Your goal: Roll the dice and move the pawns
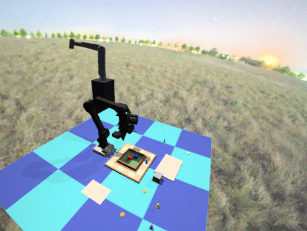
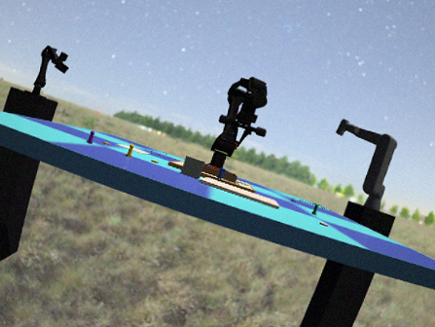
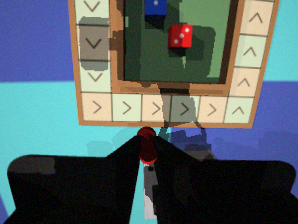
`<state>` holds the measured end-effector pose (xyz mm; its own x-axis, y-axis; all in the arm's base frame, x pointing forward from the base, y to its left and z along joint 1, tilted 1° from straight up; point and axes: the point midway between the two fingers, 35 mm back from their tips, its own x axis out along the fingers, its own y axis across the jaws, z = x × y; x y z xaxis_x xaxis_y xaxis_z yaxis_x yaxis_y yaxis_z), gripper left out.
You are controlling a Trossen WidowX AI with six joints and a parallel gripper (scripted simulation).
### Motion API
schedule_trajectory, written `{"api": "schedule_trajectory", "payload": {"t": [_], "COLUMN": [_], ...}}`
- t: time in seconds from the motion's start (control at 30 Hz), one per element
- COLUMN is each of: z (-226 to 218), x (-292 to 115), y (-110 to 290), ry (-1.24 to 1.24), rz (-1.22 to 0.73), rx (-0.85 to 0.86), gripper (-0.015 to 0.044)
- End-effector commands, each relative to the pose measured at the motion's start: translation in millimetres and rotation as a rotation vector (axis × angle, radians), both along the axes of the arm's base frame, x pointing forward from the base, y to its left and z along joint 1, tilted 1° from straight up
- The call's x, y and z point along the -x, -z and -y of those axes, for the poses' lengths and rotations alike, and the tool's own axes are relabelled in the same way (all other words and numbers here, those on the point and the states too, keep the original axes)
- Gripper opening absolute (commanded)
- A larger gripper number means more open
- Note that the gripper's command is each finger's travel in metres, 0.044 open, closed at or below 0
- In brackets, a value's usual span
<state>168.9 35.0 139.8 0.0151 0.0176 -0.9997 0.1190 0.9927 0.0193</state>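
Observation:
My gripper (image 3: 146,141) (image 1: 118,134) is shut on the red pawn (image 3: 147,142) and holds it in the air by the near edge of the game board (image 3: 76,75) (image 1: 123,171). In the wrist view the pawn shows just below the bottom row of arrow squares. The red die (image 3: 180,36) (image 1: 130,157) lies in the green tray (image 3: 205,60) (image 1: 135,164) with three white pips showing on one face. The blue die (image 3: 155,7) (image 1: 136,155) lies beside it, cut off by the frame's top edge. The blue pawn (image 1: 147,161) (image 2: 220,174) stands on the board's far track.
A grey cube (image 1: 157,177) (image 2: 193,167) sits by the board's corner. Two beige sheets (image 1: 169,166) (image 1: 96,191) lie flat on the table. Yellow (image 1: 158,206), purple (image 1: 151,227) and green (image 1: 164,140) pawns and small discs (image 1: 122,214) are scattered farther off.

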Motion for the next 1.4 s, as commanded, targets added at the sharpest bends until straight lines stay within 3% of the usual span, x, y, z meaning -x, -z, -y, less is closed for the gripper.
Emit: {"api": "schedule_trajectory", "payload": {"t": [0.0,1.07,1.37], "z": [12.7,105.0,108.9], "x": [-2.9,13.1,14.4], "y": [7.6,61.7,77.7], "ry": [-0.001,-0.001,-0.001], "rz": [0.0,-0.002,-0.002], "rx": [0.0,0.007,0.007], "gripper": [0.0,0.0,0.0]}}
